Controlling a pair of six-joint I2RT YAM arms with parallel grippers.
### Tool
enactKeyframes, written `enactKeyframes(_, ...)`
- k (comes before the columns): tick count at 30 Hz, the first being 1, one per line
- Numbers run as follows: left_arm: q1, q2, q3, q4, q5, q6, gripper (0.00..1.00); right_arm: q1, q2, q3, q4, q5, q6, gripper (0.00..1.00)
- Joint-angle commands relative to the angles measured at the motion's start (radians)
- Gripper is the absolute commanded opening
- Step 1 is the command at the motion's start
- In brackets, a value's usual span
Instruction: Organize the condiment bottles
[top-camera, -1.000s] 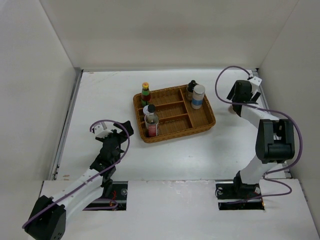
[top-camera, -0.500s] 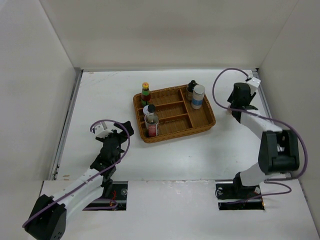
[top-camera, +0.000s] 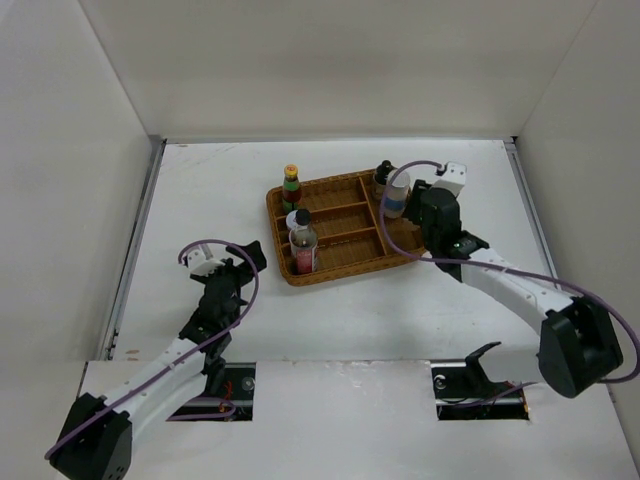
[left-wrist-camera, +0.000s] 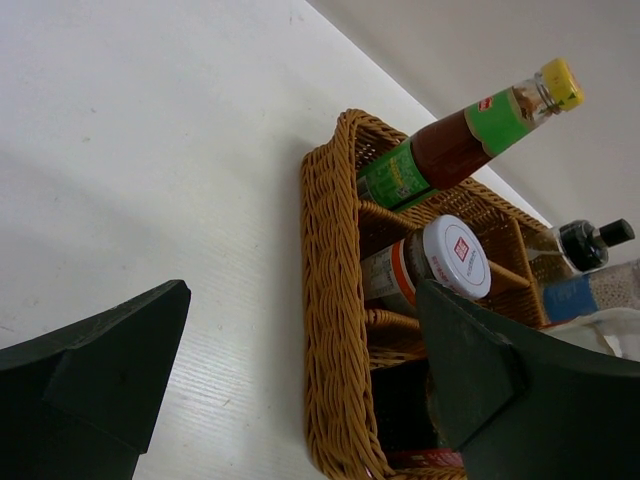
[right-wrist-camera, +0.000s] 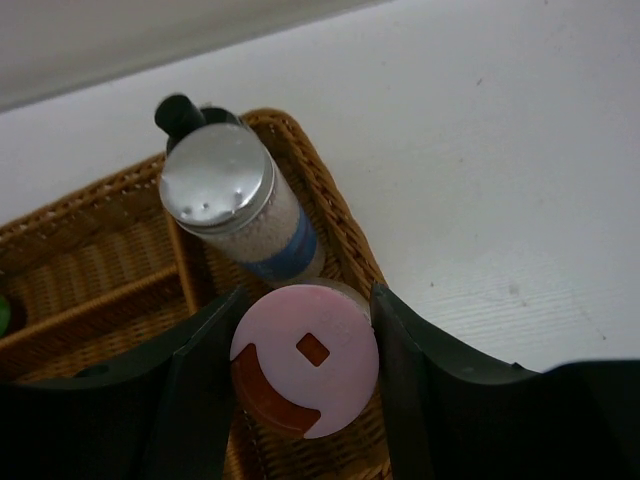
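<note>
Viewing the right wrist feed, I read the right end effector (right-wrist-camera: 306, 310) clenched on the pink-capped shaker (right-wrist-camera: 305, 365), at the right compartment of the wicker tray (right-wrist-camera: 100, 270). The grey-capped cylinder (right-wrist-camera: 235, 215) stands just beside it at 12 o'clock. The left end effector (top-camera: 245, 258) hangs released above the tabletop (top-camera: 200, 190), at 8 o'clock from the tray.
</note>
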Motion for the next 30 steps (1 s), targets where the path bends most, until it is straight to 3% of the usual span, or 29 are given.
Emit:
enactKeyframes(1, 0.017, -0.013, -0.001, 0.02, 0.017, -0.008, 1.0, 0.023, 0.061, -0.005, 0.04, -0.006, 0.012, 0.47)
enactKeyframes(11, 0.037, 0.054, 0.074, -0.09, 0.011, -0.01, 1.0, 0.066, 0.218, 0.008, 0.052, -0.03, 0.009, 0.51)
enactKeyframes(15, 0.05, 0.076, 0.121, -0.182, 0.02, -0.016, 1.0, 0.066, 0.209, -0.013, 0.058, -0.03, 0.016, 0.67)
enactKeyframes(17, 0.052, 0.07, 0.137, -0.222, 0.025, -0.019, 1.0, 0.066, 0.171, -0.03, 0.069, -0.029, 0.018, 0.84)
enactKeyframes(18, 0.052, 0.061, 0.143, -0.242, 0.026, -0.019, 1.0, 0.066, 0.144, -0.042, 0.078, -0.029, 0.018, 1.0)
enactKeyframes(24, 0.064, 0.01, 0.173, -0.343, 0.033, -0.031, 1.0, 0.066, -0.105, -0.163, 0.158, 0.005, 0.087, 1.0)
enactKeyframes(30, 0.072, 0.002, 0.242, -0.449, 0.057, -0.042, 1.0, -0.061, -0.388, -0.346, 0.178, 0.06, 0.283, 1.0)
